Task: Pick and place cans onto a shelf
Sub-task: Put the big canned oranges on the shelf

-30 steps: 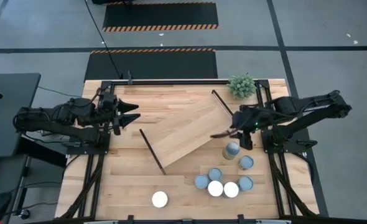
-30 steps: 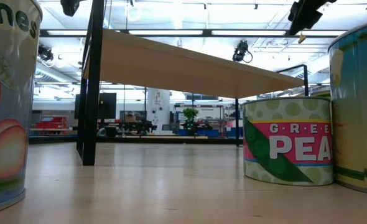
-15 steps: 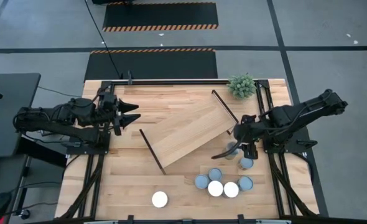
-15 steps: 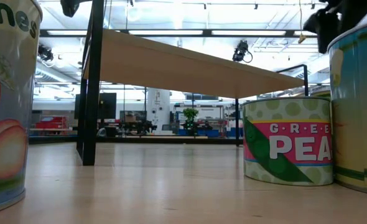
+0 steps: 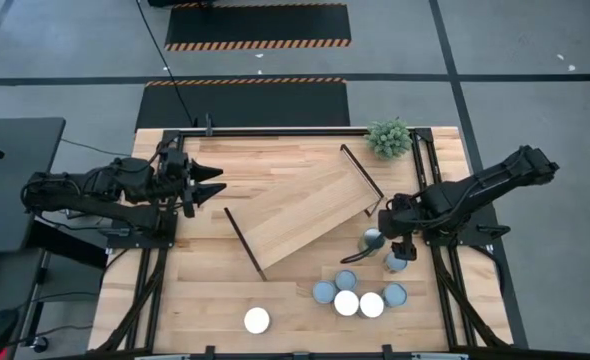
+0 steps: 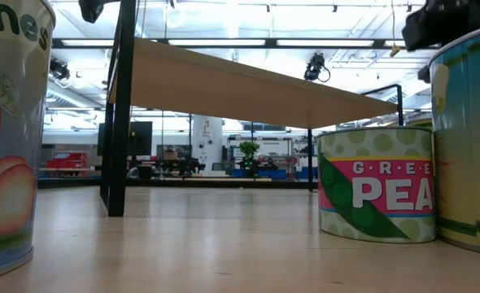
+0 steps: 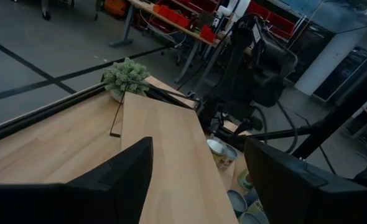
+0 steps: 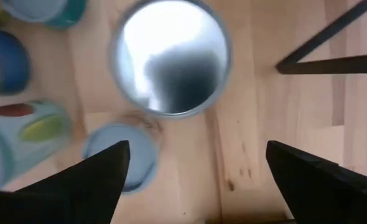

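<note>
The shelf, a light-wood panel with black rails at its ends, lies slantwise in the middle of the table. Right of its near corner a can with olive sides and a silver top stands upright. My right gripper hangs open over it, pointing down, its fingers apart and short of the can's rim. Several more cans stand clustered nearer the front edge, and one white-topped can stands alone at the front. My left gripper waits open at the table's left, pointing level toward the shelf.
A small green plant stands at the far right corner. Black frame rails run along the far edge and both sides. In the low view a peas can and two larger-looking cans stand close to the camera.
My right gripper has come down and toward the table's near edge, from beside the shelf's right rail to above the olive-sided can, tipping over until it points down.
</note>
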Robot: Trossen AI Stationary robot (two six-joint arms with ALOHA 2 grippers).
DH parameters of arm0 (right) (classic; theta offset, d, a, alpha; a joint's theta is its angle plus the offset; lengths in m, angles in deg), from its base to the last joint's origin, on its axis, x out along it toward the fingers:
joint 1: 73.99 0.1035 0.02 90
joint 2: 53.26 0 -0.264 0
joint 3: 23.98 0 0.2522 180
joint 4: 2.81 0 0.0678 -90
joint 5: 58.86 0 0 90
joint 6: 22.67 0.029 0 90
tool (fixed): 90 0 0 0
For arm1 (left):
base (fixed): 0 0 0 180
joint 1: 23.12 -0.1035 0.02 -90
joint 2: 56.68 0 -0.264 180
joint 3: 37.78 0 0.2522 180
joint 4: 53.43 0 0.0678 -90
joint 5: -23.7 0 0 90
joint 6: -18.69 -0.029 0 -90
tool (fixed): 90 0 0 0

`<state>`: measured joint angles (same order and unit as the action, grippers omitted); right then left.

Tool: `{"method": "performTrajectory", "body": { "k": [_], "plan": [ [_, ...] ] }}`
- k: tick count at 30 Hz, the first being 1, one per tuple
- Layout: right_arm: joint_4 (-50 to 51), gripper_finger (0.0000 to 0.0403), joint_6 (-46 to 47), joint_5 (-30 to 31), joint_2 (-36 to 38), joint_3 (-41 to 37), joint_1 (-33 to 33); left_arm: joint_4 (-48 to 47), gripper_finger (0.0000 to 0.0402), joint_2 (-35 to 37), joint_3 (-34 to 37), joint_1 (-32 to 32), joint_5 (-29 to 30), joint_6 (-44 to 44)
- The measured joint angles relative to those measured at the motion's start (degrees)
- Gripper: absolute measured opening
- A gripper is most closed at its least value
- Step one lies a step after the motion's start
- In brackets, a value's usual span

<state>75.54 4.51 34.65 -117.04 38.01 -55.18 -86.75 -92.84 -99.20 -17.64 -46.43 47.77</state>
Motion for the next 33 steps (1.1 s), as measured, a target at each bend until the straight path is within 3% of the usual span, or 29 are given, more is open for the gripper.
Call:
{"method": "performTrajectory", "body": {
  "k": [6,12,24,33],
  "plan": [
    [-9.9,0.0379,-0.2,0.5,0.0,-5.4,0.7,0.0,0.0259,0.0,0.0,0.0,0.0,0.3],
    [-14.2,0.0378,-0.6,6.4,-1.2,-6.6,2.1,0.0,0.0259,0.0,0.0,0.0,-0.2,0.3],
    [-23.2,0.0374,-0.5,6.9,-10.3,-6.6,2.1,-0.1,0.0259,0.0,0.0,0.0,-0.2,0.3],
    [-23.5,0.03,1.6,5.8,-11.3,-6.5,2.1,-0.1,0.0259,0.0,0.0,0.0,-0.2,0.2]
  ]
}}
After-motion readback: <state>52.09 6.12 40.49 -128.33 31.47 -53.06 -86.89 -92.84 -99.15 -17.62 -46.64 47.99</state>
